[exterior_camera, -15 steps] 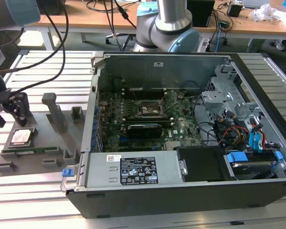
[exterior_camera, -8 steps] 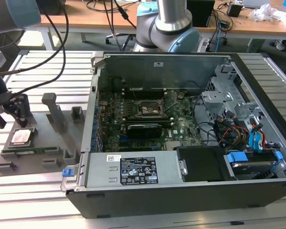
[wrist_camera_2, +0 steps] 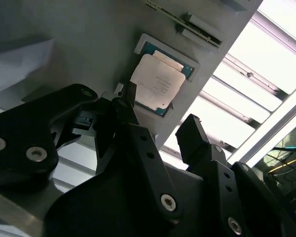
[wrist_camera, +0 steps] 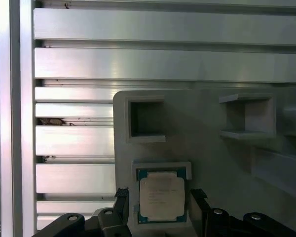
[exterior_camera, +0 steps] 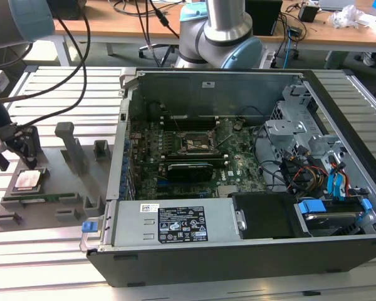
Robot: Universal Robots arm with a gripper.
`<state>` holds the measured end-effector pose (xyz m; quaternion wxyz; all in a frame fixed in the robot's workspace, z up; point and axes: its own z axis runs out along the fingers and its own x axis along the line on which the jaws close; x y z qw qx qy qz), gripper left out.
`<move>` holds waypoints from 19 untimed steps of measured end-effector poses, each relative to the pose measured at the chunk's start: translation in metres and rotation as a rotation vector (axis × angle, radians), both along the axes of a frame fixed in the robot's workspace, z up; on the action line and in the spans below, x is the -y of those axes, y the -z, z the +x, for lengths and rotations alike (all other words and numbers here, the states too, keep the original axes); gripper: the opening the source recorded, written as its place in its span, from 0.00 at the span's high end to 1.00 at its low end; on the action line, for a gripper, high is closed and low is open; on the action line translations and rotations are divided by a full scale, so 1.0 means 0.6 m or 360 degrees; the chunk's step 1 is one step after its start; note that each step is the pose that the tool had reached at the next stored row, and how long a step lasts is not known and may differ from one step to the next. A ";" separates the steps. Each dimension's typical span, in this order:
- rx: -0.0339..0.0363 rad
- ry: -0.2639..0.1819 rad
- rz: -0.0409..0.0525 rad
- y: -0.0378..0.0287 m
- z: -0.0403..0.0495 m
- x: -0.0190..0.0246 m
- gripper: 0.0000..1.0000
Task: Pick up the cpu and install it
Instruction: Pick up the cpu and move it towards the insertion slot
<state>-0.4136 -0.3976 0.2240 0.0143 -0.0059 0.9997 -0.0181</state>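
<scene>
At the exterior view's left, my tool [wrist_camera: 160, 193] hangs low over the grey holder tray [exterior_camera: 56, 207] on the slatted counter [exterior_camera: 56, 81]. Its fingers [wrist_camera: 122, 197] stand apart on either side of the cpu [wrist_camera_2: 158, 81], gripping nothing. The cpu lies flat in its square pocket in the tray, not yet lifted. Further right, the open computer case [exterior_camera: 250, 257] shows the motherboard socket [exterior_camera: 194, 143], which looks empty to me. I judge the pick barely begun, with the whole install left.

Jaws spread over cpu [wrist_camera: 161, 197] — raised pocket rim [wrist_camera: 160, 165] tight around edges, top face unobstructed
</scene>
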 end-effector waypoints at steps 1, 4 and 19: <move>0.0000 0.0000 0.0000 0.004 0.000 0.0006 0.40; 0.0000 -0.0004 -0.0003 0.011 0.002 0.0011 0.40; 0.0000 -0.0110 0.0015 0.036 0.013 0.0246 0.40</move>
